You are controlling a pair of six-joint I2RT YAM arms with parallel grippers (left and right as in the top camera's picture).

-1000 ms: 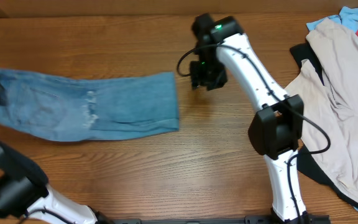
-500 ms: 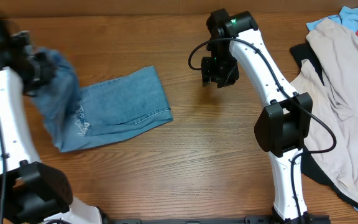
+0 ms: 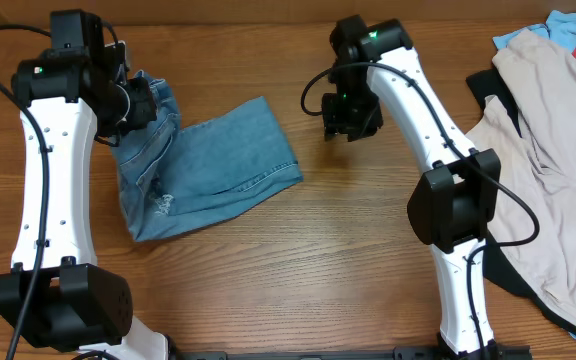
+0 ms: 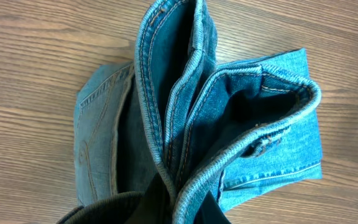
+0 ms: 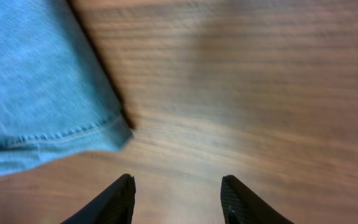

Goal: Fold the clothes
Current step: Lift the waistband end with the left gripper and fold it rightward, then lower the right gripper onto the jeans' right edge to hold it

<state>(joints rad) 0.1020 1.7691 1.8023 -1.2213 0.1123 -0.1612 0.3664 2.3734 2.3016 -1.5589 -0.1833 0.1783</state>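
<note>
Mostly bare wood fills the near half of the table (image 3: 298,290). By the far-left corner the left gripper (image 3: 140,103) clenches the jeans (image 3: 208,170) by the leg hems, folded end pointing right; the right gripper (image 3: 348,128) hangs released near the folded end.

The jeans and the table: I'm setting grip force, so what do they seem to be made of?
Jeans: light blue denim, matte woven cotton by the look, with tan topstitching, thick seams and a frayed worn patch. Table: wood or wood-look laminate, I cannot tell which; brown grain lines, slight sheen.
</note>
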